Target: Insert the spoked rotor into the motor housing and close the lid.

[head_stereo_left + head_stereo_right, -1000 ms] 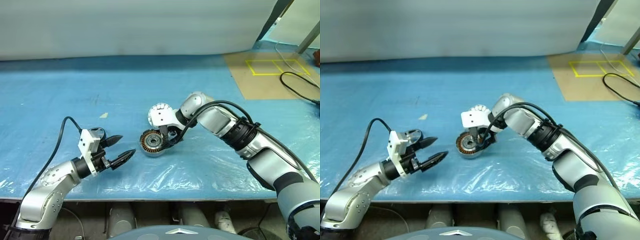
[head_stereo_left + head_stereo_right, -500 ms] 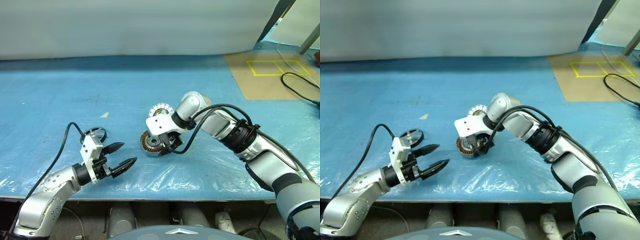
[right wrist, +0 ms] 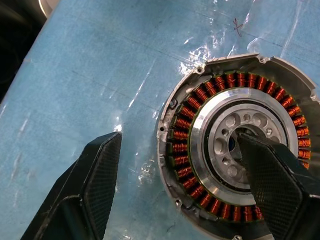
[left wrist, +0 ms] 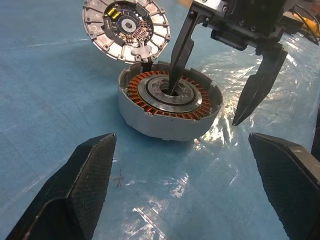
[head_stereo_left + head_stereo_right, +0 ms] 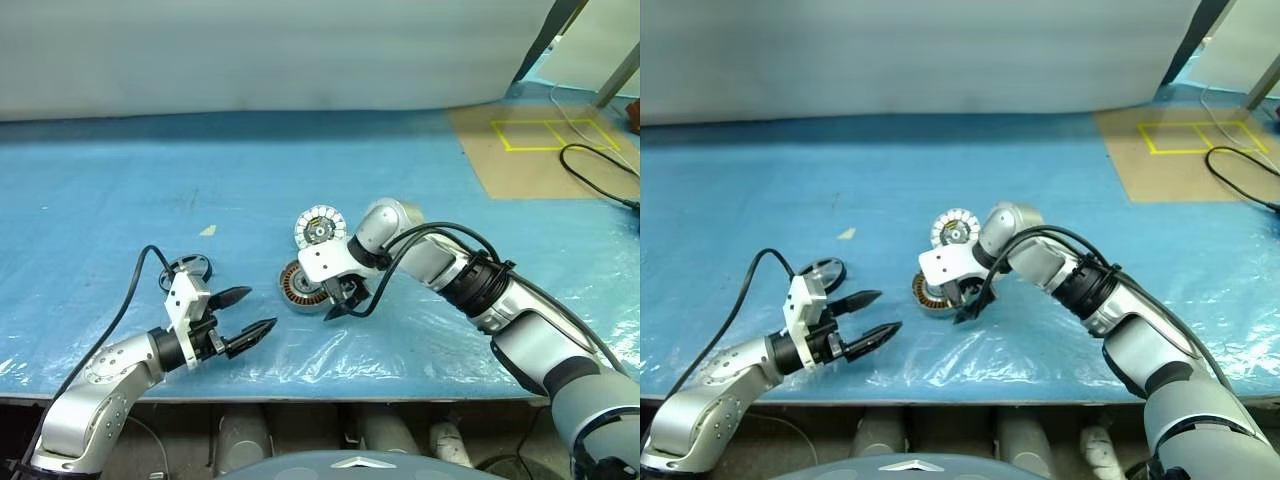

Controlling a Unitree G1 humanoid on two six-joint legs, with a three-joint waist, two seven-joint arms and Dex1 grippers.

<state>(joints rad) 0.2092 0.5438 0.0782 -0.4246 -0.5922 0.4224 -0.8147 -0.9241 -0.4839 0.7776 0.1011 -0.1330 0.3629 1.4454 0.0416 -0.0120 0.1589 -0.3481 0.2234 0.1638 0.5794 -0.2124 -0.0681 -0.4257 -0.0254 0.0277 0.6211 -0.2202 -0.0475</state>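
Note:
The motor housing (image 5: 298, 284), a silver casing with copper windings, lies face up on the blue sheet. My right gripper (image 5: 333, 302) is open and points down over it. One finger is in the central hole of the housing (image 4: 170, 100) and the other hangs outside the wall, clear of it. The lid (image 5: 320, 228) is tilted up just behind the housing with its segmented face showing. The spoked rotor (image 5: 188, 267) lies flat to the left. My left gripper (image 5: 256, 311) hovers open and empty in front of the rotor, pointing toward the housing.
A brown board (image 5: 540, 150) with a yellow tape rectangle lies at the back right, with a black cable (image 5: 600, 170) running over it. A small pale scrap (image 5: 207, 230) lies behind the rotor. The table's front edge runs just below both arms.
My right wrist has rolled and drawn back a little toward the near edge, so its white block no longer covers the lid. The left gripper has sunk slightly, and the rotor now shows behind it.

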